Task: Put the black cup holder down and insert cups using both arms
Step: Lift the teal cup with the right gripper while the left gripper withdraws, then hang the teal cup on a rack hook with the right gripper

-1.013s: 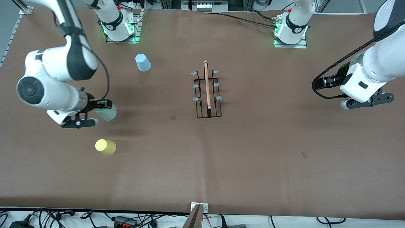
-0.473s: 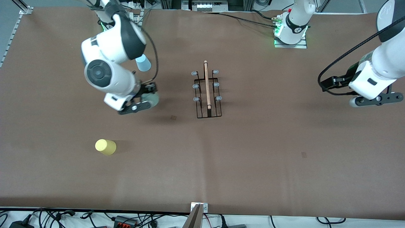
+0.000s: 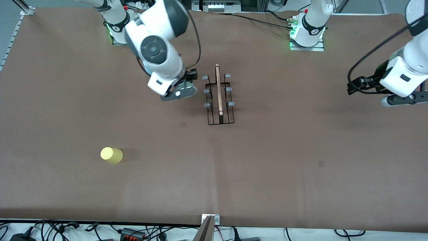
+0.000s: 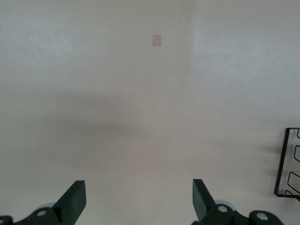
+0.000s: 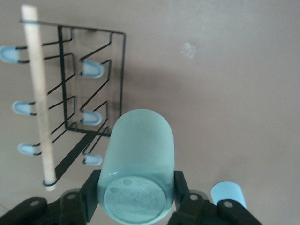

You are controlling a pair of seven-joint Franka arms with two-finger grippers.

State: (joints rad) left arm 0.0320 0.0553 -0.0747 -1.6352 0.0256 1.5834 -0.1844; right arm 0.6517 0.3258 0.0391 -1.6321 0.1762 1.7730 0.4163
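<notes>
The yellow cup (image 3: 111, 155) stands toward the right arm's end of the table. The right gripper (image 3: 180, 92), clamped on the pale green cup (image 5: 137, 165), hangs just beside the black cup holder (image 3: 219, 97) at mid-table; a skewed mouth could snag a peg (image 5: 92, 68) and shove the rack. The left gripper (image 4: 138, 201) waits open near its table end.

The rack (image 3: 219, 95) stands mid-table. The right gripper (image 3: 180, 89), clamped on a cup (image 5: 137, 165), hangs just beside the rack toward the right arm's end. Another cup (image 3: 111, 155) sits nearer the front camera, well apart. The left gripper (image 3: 403, 98), fingers spread, hangs over the left arm's end.
</notes>
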